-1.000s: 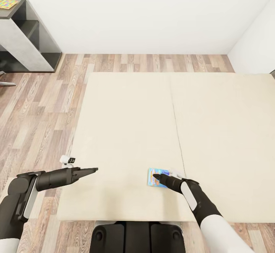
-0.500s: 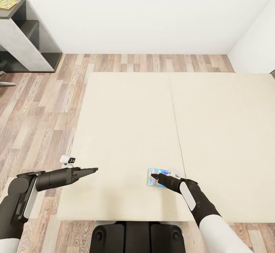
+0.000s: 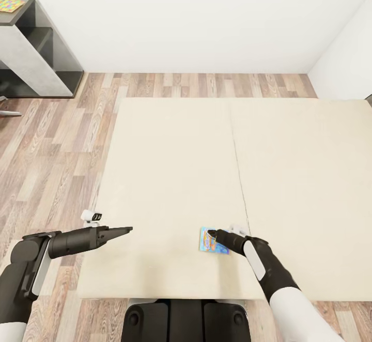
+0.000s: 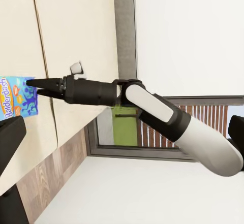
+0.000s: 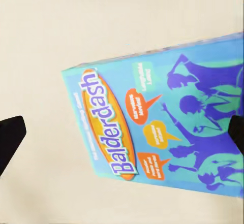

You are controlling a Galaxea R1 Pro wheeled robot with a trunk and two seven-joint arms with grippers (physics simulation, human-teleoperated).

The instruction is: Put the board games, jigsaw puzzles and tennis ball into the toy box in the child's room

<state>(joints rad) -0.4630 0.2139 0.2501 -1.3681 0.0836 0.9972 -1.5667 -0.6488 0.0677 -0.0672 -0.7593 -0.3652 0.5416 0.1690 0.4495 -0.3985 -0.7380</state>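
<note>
- Cream bed (image 3: pixel 170 166): blue Balderdash game box (image 5: pixel 162 117) lies flat near its front edge.
- Right hand (image 3: pixel 211 235) hovers over it, fingers spread, nothing pinched.
- Left hand (image 3: pixel 126 229) idle, fingers spread too.
- Looks early; jigsaw (image 3: pixel 10 5) waits on worktop (image 3: pixel 18 16).

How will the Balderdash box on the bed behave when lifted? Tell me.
The Balderdash box looks like a flat, straight-edged carton, so probably stiff and light. Lying flat on the mattress, it shouldn't roll. Its glossy-looking cover might slip between the right gripper fingers.
</note>
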